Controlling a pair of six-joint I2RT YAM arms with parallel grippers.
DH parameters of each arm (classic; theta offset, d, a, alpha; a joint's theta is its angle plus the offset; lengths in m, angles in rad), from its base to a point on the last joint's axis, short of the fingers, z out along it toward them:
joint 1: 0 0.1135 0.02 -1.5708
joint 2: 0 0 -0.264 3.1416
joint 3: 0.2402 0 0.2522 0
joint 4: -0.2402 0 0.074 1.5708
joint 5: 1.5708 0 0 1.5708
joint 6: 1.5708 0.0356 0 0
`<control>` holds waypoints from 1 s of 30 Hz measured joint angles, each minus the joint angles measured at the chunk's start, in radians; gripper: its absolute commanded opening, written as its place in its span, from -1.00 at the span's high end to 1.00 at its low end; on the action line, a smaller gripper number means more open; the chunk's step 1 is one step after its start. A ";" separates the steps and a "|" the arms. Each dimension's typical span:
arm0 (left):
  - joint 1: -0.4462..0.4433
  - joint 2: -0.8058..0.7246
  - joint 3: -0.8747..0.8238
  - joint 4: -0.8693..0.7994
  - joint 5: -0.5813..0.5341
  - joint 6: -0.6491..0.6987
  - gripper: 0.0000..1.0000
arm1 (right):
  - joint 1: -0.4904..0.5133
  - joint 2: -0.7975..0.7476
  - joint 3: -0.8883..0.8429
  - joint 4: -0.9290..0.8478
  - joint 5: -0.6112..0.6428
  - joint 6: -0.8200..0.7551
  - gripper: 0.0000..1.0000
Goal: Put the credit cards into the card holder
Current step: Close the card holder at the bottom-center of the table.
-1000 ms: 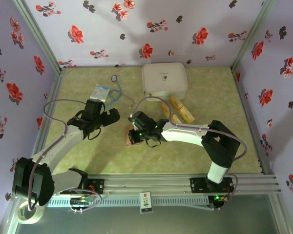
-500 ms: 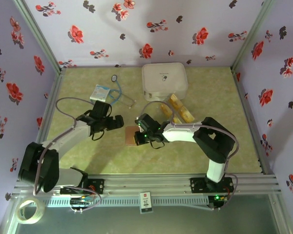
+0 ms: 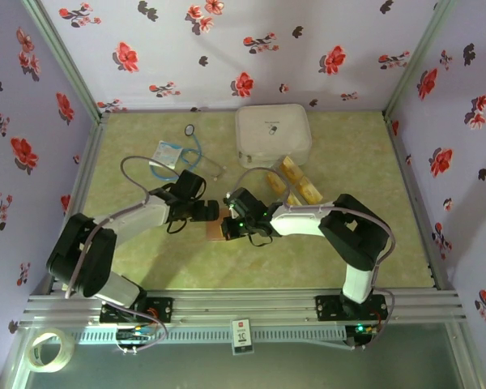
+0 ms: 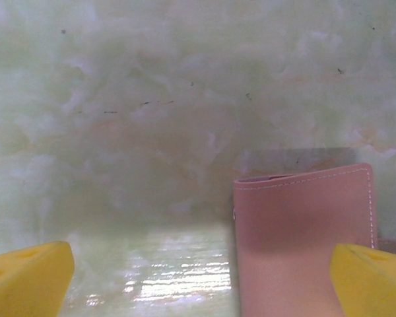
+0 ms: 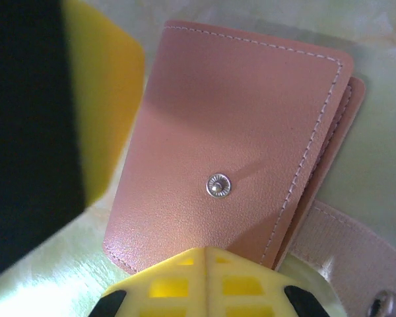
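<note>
No credit cards [image 3: 298,185] are in sight: the card holder [image 5: 231,145] is folded shut, the left gripper [image 4: 198,284] has its jaws wide open, and the right gripper [image 5: 208,264] has its jaws closed.

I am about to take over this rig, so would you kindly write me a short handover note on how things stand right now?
Left gripper: open, low over the pale green table, one corner of the holder between its fingers, not gripped.
Right gripper: shut, tips at the edge of the small reddish-brown leather-like card holder; I cannot tell whether it pinches a flap.
Card holder: flat on the table, folded closed, snap stud facing up.
Credit cards: none in sight.
Done: both arms are at the holder.
Left: open the holder, then fetch and insert the cards.
</note>
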 measured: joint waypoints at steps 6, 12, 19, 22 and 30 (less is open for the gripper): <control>-0.009 0.061 0.001 0.005 -0.051 0.000 -0.99 | -0.002 0.000 -0.002 0.002 -0.002 0.003 0.97; -0.014 0.078 -0.004 0.021 -0.092 -0.004 -0.99 | -0.016 -0.043 -0.002 -0.045 0.012 -0.011 0.26; -0.015 0.074 -0.028 0.058 -0.101 -0.015 -0.99 | -0.038 -0.198 0.039 -0.220 0.156 -0.101 -0.83; -0.016 0.069 -0.038 0.069 -0.102 -0.023 -0.99 | -0.043 -0.234 0.074 -0.281 0.264 -0.143 -0.99; -0.016 0.061 -0.057 0.095 -0.103 -0.030 -0.99 | -0.079 -0.254 0.137 -0.396 0.406 -0.156 -0.98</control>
